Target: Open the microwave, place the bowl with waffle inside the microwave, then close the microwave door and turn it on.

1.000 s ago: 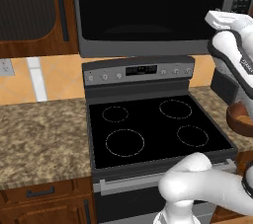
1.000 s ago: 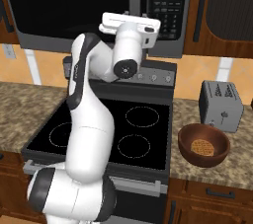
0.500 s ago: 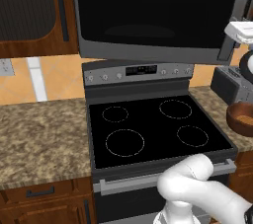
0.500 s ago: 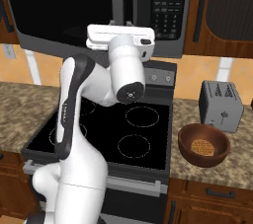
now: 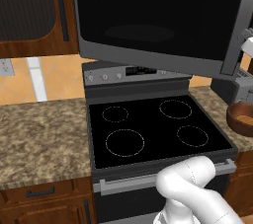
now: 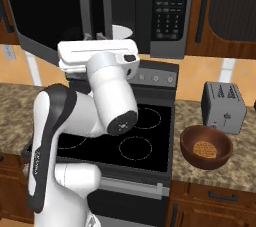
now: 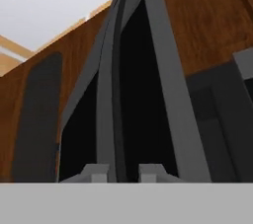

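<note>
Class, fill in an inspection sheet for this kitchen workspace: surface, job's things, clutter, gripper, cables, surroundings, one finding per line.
Surface: speckled brown stone counter either side of a black glass cooktop.
Job's things: wide grey-framed microwave door swung partly open; round reddish-brown bowl holding a tan waffle sits on the counter right of the cooktop, in front of the toaster.
Clutter: small grey toaster.
Gripper: gripper shut on the door's black handle bar.
Cables: nothing seen.
Surroundings: brown wooden cabinets, orange tiled wall.
</note>
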Robot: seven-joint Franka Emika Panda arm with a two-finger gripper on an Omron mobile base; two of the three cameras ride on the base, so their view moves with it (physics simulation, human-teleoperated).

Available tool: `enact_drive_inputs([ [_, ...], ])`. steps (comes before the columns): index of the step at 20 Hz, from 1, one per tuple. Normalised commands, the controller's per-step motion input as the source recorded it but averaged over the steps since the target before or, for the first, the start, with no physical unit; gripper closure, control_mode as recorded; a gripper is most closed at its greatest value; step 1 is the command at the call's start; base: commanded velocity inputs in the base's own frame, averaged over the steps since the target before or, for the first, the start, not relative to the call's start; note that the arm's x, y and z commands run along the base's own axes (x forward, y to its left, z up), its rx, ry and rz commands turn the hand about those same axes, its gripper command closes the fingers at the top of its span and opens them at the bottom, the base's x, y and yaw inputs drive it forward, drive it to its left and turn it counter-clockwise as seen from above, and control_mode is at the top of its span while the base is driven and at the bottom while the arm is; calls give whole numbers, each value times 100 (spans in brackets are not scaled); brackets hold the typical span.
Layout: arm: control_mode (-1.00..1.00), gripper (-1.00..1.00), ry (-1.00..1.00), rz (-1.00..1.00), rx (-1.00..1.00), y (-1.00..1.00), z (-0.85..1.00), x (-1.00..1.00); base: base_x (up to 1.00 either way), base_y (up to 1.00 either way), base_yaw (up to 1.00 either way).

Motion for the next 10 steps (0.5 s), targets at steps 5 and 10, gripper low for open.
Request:
enact_drive_inputs([
  [5,-100,-100,-2,5,5,-49,-1,-26,0,0,0],
  [10,-100,-100,-1,23,16,-100,2,-19,0,0,0],
])
